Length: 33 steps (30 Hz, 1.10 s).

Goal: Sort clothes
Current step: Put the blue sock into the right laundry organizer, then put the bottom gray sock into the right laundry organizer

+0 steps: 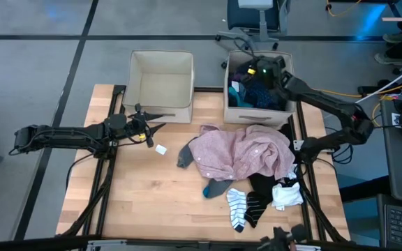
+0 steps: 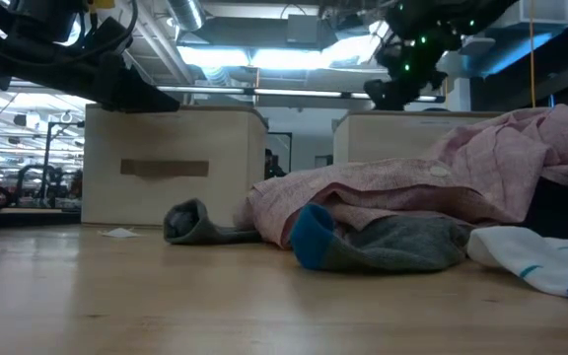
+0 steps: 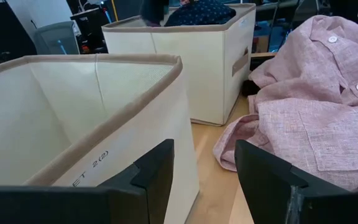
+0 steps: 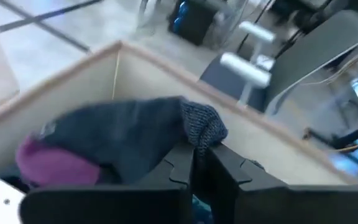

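Observation:
Two beige bins stand at the table's far side: the left bin [image 1: 161, 84] holds nothing, the right bin [image 1: 257, 104] holds dark clothes. My right gripper [image 4: 196, 158] hovers over the right bin [image 4: 166, 74], shut on a dark blue-grey sock [image 4: 123, 140] with a purple toe. A pink shirt [image 1: 243, 153] lies heaped mid-table, with a grey sock [image 1: 185, 155], a blue-toed sock [image 2: 314, 237], striped socks [image 1: 237, 206], black pieces [image 1: 260, 195] and a white piece [image 1: 287, 195] around it. My left gripper [image 3: 204, 180] stands open beside the left bin's near corner [image 3: 179, 68]. My right gripper pinches the sock's knit cuff [image 4: 202, 127] between its two fingertips. The fingers slant down from the table's right side, above the right bin. The sock trails away from the fingers inside the bin's walls; whether its toe rests on the clothes there, I cannot tell.
A small white tag [image 1: 161, 148] lies on the wood in front of the left bin. Bare tabletop [image 1: 145, 195] stretches across the near left. Dark frame rails [image 1: 107, 174] run along both table sides.

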Each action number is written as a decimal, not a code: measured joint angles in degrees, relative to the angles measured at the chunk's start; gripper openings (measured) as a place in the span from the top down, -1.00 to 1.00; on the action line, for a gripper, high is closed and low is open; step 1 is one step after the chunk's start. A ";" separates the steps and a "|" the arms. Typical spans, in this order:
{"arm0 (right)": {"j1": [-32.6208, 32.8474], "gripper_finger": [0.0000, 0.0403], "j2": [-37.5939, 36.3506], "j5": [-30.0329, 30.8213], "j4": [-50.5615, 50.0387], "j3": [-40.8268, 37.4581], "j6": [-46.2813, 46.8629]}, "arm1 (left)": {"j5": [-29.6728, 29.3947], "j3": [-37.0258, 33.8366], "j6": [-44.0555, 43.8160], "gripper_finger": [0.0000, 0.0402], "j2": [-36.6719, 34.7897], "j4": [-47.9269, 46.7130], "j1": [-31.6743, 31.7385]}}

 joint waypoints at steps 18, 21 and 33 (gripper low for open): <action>11.58 -0.23 -7.71 -4.71 -13.49 3.46 1.39 | 3.28 0.00 -0.85 0.19 0.00 0.12 0.00; 16.96 -0.24 -9.14 -5.18 -13.62 2.76 1.39 | 3.28 0.00 -0.80 0.19 0.00 -0.14 0.00; 35.76 -0.24 -2.99 -11.14 9.88 -13.33 0.43 | 3.26 0.00 -0.78 0.19 0.02 0.04 0.00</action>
